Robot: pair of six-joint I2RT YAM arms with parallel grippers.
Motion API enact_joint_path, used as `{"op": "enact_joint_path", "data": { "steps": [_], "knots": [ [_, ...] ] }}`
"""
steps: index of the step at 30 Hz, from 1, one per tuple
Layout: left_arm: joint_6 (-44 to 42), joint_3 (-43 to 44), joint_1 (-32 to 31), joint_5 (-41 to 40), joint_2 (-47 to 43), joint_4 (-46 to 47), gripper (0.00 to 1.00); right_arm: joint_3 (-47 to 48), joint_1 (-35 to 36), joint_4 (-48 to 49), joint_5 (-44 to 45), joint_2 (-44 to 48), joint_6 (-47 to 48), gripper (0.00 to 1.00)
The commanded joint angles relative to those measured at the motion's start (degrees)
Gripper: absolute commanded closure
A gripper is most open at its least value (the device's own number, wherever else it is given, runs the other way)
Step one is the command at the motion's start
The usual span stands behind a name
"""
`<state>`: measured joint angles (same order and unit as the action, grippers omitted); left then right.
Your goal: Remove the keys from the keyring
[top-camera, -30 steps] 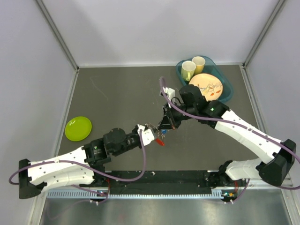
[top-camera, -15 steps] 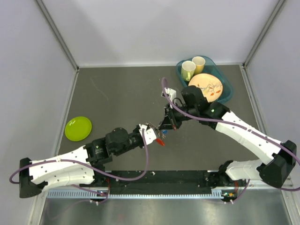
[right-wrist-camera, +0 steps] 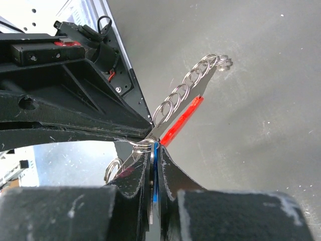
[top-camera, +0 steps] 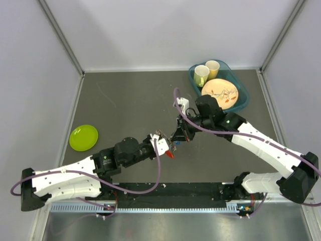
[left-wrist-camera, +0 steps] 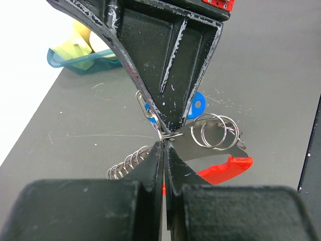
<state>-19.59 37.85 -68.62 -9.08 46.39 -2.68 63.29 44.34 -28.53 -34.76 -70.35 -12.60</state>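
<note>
My two grippers meet tip to tip above the table's middle. My left gripper (top-camera: 163, 143) (left-wrist-camera: 164, 144) is shut on the red-headed key (left-wrist-camera: 226, 168), whose red head hangs to the right; it shows in the top view (top-camera: 170, 154) too. My right gripper (top-camera: 178, 136) (right-wrist-camera: 155, 146) is shut on the blue-headed key (right-wrist-camera: 155, 186), seen as a blue sliver between its fingers; its head shows in the left wrist view (left-wrist-camera: 198, 105). The thin wire keyring (right-wrist-camera: 142, 146) (left-wrist-camera: 171, 134) sits between the two sets of tips. More rings (left-wrist-camera: 216, 131) and a chain of rings (right-wrist-camera: 189, 86) hang from the bunch.
A green plate (top-camera: 84, 137) lies at the left of the table. A teal tray (top-camera: 245, 100) at the back right holds two yellow cups (top-camera: 201, 75) and an orange patterned plate (top-camera: 220, 92). Grey walls close in the table on three sides.
Both arms have shifted slightly, the left wrist to the right and the right wrist down and right. The grippers stay closed together on the key bunch.
</note>
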Motion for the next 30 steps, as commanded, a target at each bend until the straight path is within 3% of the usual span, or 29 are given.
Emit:
{"op": "enact_joint_path", "data": {
  "steps": [1,3,6,9,13,17,21,22,24,28,29,30],
  "knots": [
    [0.26,3.02,-0.64,0.29,0.10,5.23,1.00,-0.79,-0.30,3.75,-2.23,1.70,1.44,0.90],
    [0.52,2.94,-0.64,0.29,0.28,5.31,1.00,-1.49,-0.30,3.92,-2.33,2.05,1.61,0.83],
    [0.44,2.85,-0.72,-0.06,0.37,5.49,1.00,-2.11,-0.30,4.01,-1.80,2.93,1.97,0.99],
    [0.35,2.94,-0.64,-0.32,0.54,5.49,1.00,-2.38,-0.30,3.84,-1.18,3.11,1.88,1.00],
    [0.43,2.85,-0.64,-0.50,0.63,5.58,1.00,-2.64,-0.39,3.92,-1.62,3.46,2.23,0.88],
    [0.43,2.76,-0.64,-1.02,0.54,5.49,1.00,-2.55,-0.30,3.58,-0.31,3.64,2.14,0.99],
    [0.52,2.76,-0.64,-1.20,0.19,5.40,1.00,-2.90,-0.30,3.57,-0.39,3.90,1.97,0.84],
    [0.52,2.76,-0.72,-1.29,0.10,5.32,1.00,-2.99,-0.30,3.57,-0.31,4.08,2.23,0.85],
    [0.52,2.59,-0.64,-1.29,0.01,5.31,1.00,-2.99,-0.30,3.40,0.13,4.17,2.05,1.00],
    [0.61,2.59,-0.72,-1.73,0.19,5.40,1.00,-2.55,-0.30,3.48,1.19,4.52,1.53,1.00],
    [0.61,2.58,-0.64,-1.82,0.19,5.49,1.00,-2.55,-0.30,3.49,1.45,4.60,1.53,0.89],
    [0.70,2.58,-0.72,-1.82,0.19,5.40,1.00,-2.47,-0.30,3.49,1.10,4.78,1.61,0.86]
  ]
}}
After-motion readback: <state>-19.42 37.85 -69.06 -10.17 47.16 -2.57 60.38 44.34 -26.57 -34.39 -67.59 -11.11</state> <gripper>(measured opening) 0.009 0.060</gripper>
